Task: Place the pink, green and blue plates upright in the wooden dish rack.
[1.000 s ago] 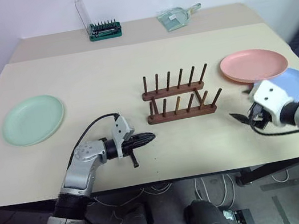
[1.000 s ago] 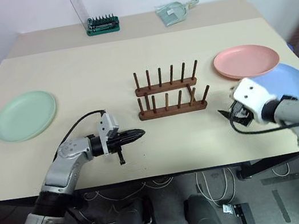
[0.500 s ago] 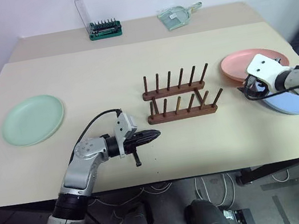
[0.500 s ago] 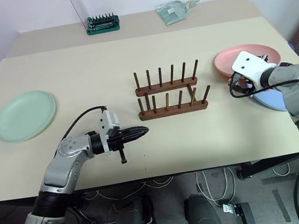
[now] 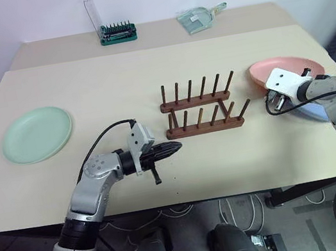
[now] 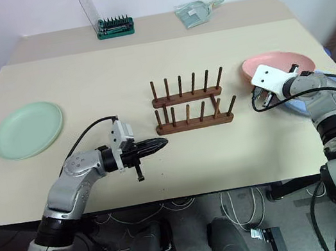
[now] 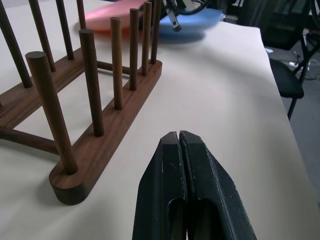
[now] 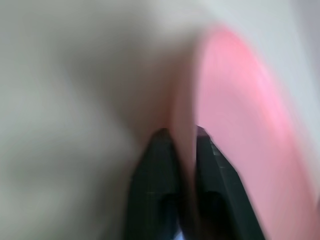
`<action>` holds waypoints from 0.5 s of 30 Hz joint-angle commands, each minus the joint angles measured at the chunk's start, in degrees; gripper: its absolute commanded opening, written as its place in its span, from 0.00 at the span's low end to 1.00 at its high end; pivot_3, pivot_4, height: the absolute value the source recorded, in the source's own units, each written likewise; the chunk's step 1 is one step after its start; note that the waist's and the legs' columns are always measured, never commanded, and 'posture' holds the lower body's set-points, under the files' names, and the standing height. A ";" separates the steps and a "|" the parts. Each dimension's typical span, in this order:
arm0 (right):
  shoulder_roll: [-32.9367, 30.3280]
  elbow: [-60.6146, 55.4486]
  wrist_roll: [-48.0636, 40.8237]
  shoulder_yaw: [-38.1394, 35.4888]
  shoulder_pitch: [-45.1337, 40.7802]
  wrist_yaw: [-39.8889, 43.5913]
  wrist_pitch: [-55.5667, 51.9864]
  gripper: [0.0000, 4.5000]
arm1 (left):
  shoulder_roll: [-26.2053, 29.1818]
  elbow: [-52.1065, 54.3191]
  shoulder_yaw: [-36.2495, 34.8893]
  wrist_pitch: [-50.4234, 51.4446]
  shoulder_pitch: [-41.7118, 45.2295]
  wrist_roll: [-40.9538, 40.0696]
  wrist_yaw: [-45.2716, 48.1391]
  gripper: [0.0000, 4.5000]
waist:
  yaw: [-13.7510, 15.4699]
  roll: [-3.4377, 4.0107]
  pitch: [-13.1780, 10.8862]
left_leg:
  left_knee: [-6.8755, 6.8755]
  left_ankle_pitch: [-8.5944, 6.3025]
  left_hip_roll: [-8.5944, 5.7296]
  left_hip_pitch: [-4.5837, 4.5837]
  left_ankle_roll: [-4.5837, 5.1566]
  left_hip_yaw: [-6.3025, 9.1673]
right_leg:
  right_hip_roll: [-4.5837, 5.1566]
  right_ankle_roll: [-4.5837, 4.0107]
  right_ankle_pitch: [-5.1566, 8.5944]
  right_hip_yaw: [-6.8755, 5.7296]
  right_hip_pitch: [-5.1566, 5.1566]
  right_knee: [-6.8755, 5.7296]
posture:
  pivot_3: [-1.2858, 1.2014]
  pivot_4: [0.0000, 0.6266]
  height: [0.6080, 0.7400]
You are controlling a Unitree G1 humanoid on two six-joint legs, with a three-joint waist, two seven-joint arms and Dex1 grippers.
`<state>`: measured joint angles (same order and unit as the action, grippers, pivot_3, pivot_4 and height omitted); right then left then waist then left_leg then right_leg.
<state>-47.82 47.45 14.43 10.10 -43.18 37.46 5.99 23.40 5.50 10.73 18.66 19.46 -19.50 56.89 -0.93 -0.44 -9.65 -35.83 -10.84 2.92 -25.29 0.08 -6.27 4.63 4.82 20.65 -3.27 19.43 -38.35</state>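
Reaching past the blue plate (image 5: pixel 314 111), the right gripper (image 8: pixel 181 142) now has its jaws pinching the pink plate (image 5: pixel 297 66)'s near rim, right of the empty dish rack (image 5: pixel 202 115), presumably to lift it; one green plate (image 5: pixel 36 133) lies far left, left gripper (image 7: pixel 179 142) jaws closed empty.

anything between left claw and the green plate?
Nothing. In the left eye view, bare table separates the left claw from the green plate.
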 commanded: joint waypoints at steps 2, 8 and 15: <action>-2.00 -5.83 0.66 -2.17 1.83 -2.84 0.23 0.01 | -0.44 1.25 -0.48 -0.16 1.14 -1.14 -0.04 0.00 | 0.06 0.00 0.00 | 0.00 0.00 0.00 -0.01 0.00 0.00 | 0.00 0.00 0.00 0.00 0.00 0.00 | 0.52 0.24 0.94; -3.61 -20.66 -1.58 -7.90 6.92 -6.06 -0.73 0.01 | -0.55 0.22 -0.37 -0.61 1.49 -1.15 0.66 0.00 | 0.14 0.11 -0.07 | 0.00 0.00 0.00 -0.03 0.00 0.00 | 0.01 0.00 0.00 0.00 0.03 0.00 | 0.52 0.24 0.94; 0.56 -51.42 -23.58 -25.00 11.27 -4.22 -14.63 0.01 | -0.63 -0.66 -0.57 -1.34 1.18 -0.86 0.56 0.00 | 0.00 0.15 -0.08 | 0.03 0.00 0.00 -0.04 0.00 0.02 | 0.01 0.01 0.01 0.00 0.03 0.00 | 0.52 0.24 0.94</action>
<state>-48.27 5.58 0.20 -9.69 -30.22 32.23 -3.65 22.83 4.07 10.72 18.31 20.48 -19.84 57.31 -0.92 -0.30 -9.73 -35.80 -10.84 2.95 -25.32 0.08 -6.24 4.61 4.82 20.65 -3.25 19.45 -38.35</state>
